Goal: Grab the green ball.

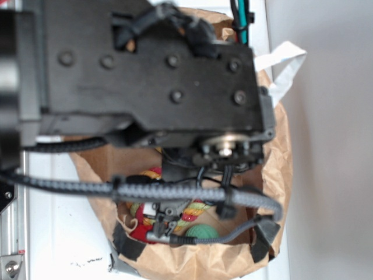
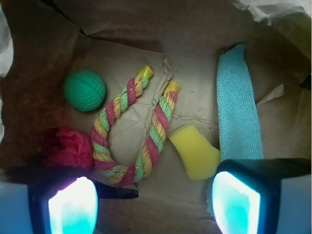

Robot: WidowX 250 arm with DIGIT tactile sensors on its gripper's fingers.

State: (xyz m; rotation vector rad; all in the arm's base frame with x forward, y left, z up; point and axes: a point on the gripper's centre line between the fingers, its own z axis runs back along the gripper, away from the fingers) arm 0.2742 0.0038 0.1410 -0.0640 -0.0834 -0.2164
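Brown paper bag floor, toys scattered w/ room btwn them: green ball sits far left, just above the red knot, beside the striped rope. Gripper hangs spread wide, nothing held, centred over rope & yellow sponge — prob needs to shift left before dropping on the ball.
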